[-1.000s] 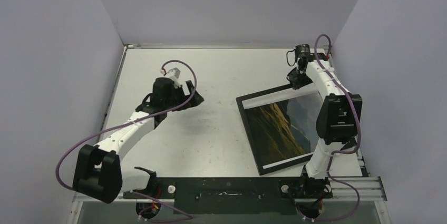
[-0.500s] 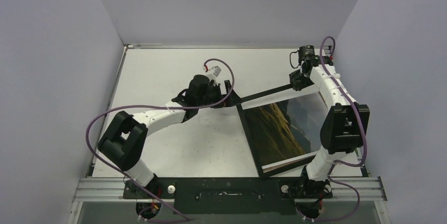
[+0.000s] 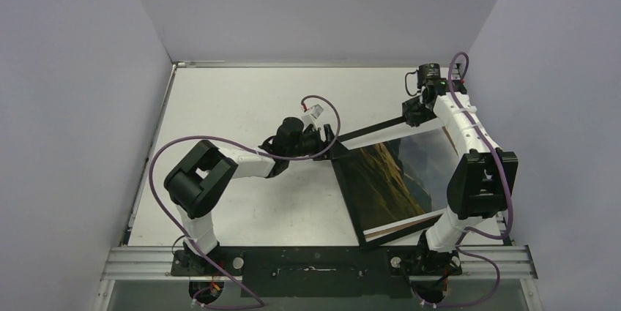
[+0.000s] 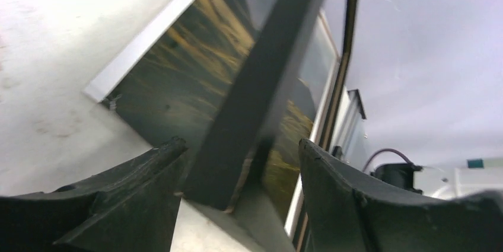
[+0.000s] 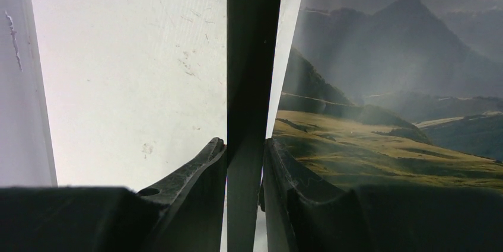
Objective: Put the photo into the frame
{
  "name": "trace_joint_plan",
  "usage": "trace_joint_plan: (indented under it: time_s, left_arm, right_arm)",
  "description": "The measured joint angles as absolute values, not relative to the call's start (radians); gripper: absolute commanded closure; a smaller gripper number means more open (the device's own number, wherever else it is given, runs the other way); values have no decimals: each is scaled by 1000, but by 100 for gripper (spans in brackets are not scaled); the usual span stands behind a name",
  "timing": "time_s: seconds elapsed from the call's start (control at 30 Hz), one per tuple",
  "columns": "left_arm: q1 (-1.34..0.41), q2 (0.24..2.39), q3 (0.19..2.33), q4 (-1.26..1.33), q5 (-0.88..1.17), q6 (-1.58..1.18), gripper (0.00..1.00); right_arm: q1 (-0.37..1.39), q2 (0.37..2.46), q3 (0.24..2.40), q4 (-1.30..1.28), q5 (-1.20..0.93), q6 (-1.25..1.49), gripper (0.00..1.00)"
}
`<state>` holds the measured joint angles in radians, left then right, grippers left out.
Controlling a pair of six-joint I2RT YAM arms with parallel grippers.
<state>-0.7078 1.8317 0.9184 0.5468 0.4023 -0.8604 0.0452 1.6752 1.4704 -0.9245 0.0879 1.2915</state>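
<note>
Left arm has swung over from the table's (image 3: 242, 99) left side since a second ago. The left gripper (image 3: 329, 139) now straddles the frame's (image 3: 370, 129) far-left corner, jaws apart, not clamped. The right gripper (image 3: 411, 110) pinches the frame's far rail, tilted up. The photo (image 3: 381, 179) lies flat underneath, table's right side.

photo (image 3: 388, 179): you'll see olive-brown hills, grey-blue mountains, grey sky, thin white border
frame (image 3: 370, 129): black
table (image 3: 234, 99): white, faintly scuffed
walls (image 3: 315, 4): your backdrop, pale lilac-grey
</note>
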Motion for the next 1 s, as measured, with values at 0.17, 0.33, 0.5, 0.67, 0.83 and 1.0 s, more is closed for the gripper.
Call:
trace_joint_plan:
  time_s: [0.17,0.33,0.5,0.67,0.83,1.0]
  left_arm:
    - [-719,1814,894,636,455,-867,54]
    - [-718,1744,868,627,476,-881,85]
    - [-706,1711,869,606,511,-989,100]
    - [-707,1681,882,585,525,-916,100]
    - [-727,1648,905,569,542,-843,100]
    - [-735,1636,931,514,538,-813,100]
  right_arm:
    - [37,1675,1459,-917,73,1292,91]
    - [25,1673,1456,-915,45,1290,89]
    - [18,1611,1456,-921,15,1284,77]
    - [12,1597,1450,-913,7,1278,47]
    - [7,1597,1413,-915,10,1266,33]
    - [7,1585,1400,-915,12,1261,42]
